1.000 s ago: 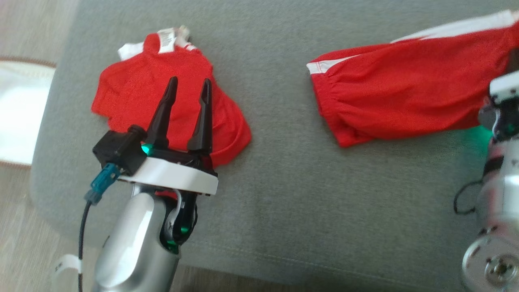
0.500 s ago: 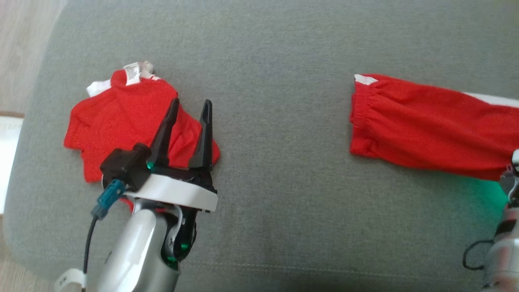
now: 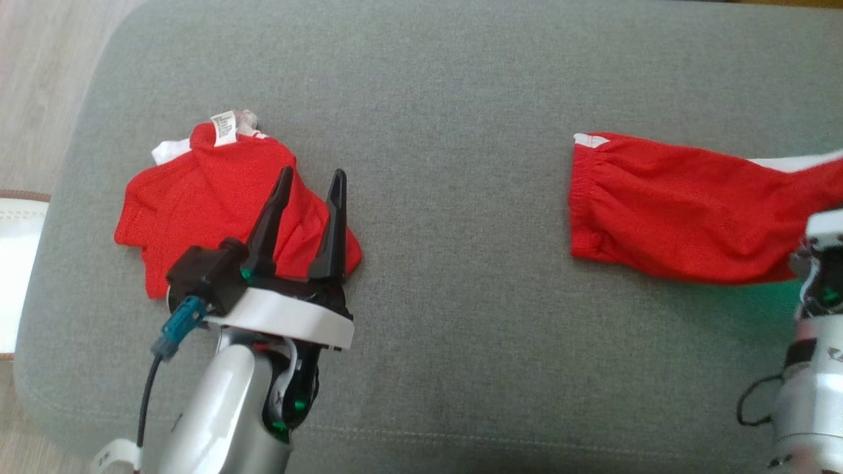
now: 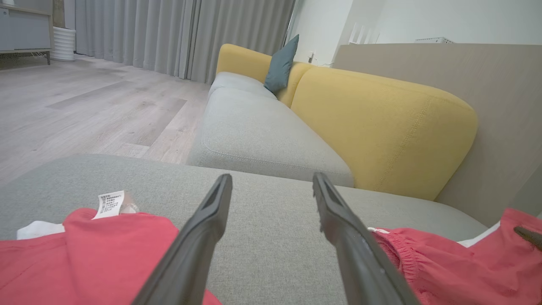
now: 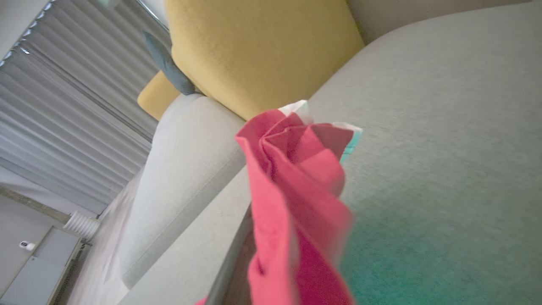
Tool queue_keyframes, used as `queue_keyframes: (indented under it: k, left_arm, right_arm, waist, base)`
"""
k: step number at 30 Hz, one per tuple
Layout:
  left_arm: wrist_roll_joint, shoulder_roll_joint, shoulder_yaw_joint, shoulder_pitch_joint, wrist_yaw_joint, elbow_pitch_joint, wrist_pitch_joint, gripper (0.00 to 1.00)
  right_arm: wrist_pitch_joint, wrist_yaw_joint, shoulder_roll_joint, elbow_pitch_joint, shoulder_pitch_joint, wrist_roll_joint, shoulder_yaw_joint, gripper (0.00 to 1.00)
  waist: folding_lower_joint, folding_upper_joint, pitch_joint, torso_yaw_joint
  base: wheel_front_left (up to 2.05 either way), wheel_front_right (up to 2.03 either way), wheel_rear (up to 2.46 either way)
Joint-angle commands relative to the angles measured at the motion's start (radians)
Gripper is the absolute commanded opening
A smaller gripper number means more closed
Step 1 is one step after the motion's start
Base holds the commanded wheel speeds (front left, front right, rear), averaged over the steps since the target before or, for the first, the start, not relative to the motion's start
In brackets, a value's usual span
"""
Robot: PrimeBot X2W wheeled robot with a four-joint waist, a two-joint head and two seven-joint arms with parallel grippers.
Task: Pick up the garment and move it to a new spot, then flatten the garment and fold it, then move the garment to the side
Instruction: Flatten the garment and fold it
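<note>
Right gripper [image 3: 820, 227] clamped on bunched end of red garment [image 3: 672, 210] | left gripper [image 3: 313, 172] spread wide, empty, above second red garment [image 3: 197, 191] | held garment stretches across grey cushion [image 3: 461, 197], right side | step: relocating, likely early | next: lay down, release, flatten using both arms

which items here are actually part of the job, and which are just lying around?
Job: red garment on the right; grey seat cushion under it.
Lying about: labelled red garment on the left; yellow backrest; blue-grey pillow.
</note>
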Motion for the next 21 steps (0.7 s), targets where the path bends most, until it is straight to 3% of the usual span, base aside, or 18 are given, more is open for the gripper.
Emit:
queue_keyframes:
  k: [1,13,21]
  left_arm:
    - [0.008,0.011,0.035,-0.004,0.002,-0.029,-0.005,1.00]
    - [0.004,0.011,0.026,0.012,0.010,-0.024,-0.005,1.00]
    - [0.001,0.011,0.018,0.020,0.012,-0.024,-0.005,1.00]
  right_arm:
    - [-0.013,0.004,-0.004,-0.053,-0.012,0.036,0.076,0.00]
    - [-0.028,0.004,-0.004,-0.208,0.129,0.286,0.494,0.00]
    - [-0.045,0.004,-0.004,-0.225,0.184,0.326,0.633,0.00]
  waist:
    - [0.0000,-0.0001,-0.009,0.000]
    - [0.0000,-0.0001,-0.052,0.016]
    - [0.0000,-0.0001,-0.061,0.037]
  base:
    - [0.00,0.00,0.00]
    - [0.00,0.00,0.00]
    - [0.00,0.00,0.00]
